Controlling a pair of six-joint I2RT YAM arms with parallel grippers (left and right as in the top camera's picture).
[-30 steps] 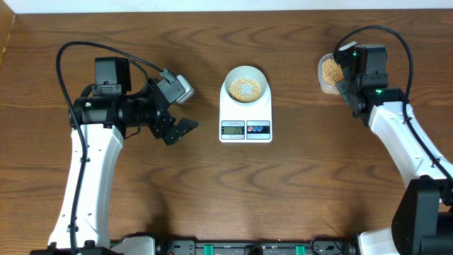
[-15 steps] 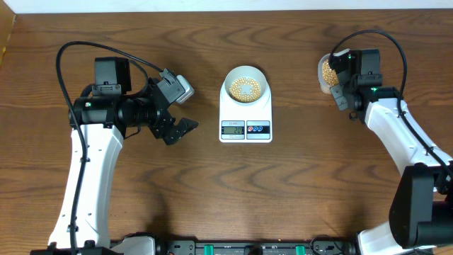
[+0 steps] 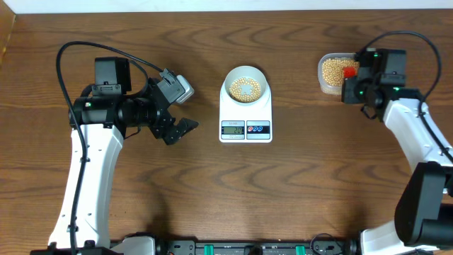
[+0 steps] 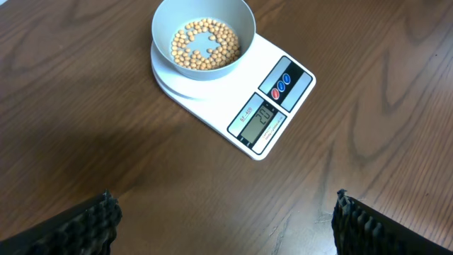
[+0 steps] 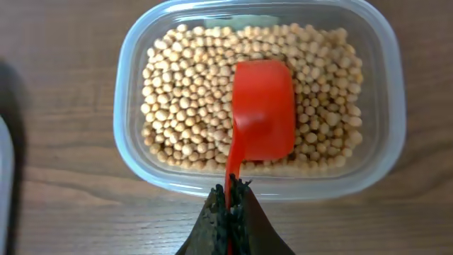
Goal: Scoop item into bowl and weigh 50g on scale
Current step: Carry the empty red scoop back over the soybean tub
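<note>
Beans (image 4: 187,53), small, round and tan-yellow, are spread in a thin layer in the smooth pale bowl (image 4: 164,28), with a bare patch at the middle. The left claw (image 4: 226,228) is held wide, its ribbed black fingers (image 4: 92,221) well apart above the dark, wood-grained surface (image 3: 304,177). The bowl is seen ahead of this claw, seated on the flat white scale (image 4: 212,106), whose grey display and three round buttons lie nearer the claw. Further right, a clear, rounded-rectangular plastic tub (image 5: 134,85) lies just ahead of the right claw (image 5: 230,195) and is nearly filled with more beans. The right claw is clamped narrowly on the thin handle of a glossy red scoop (image 5: 263,110), whose cup rests among those beans.
</note>
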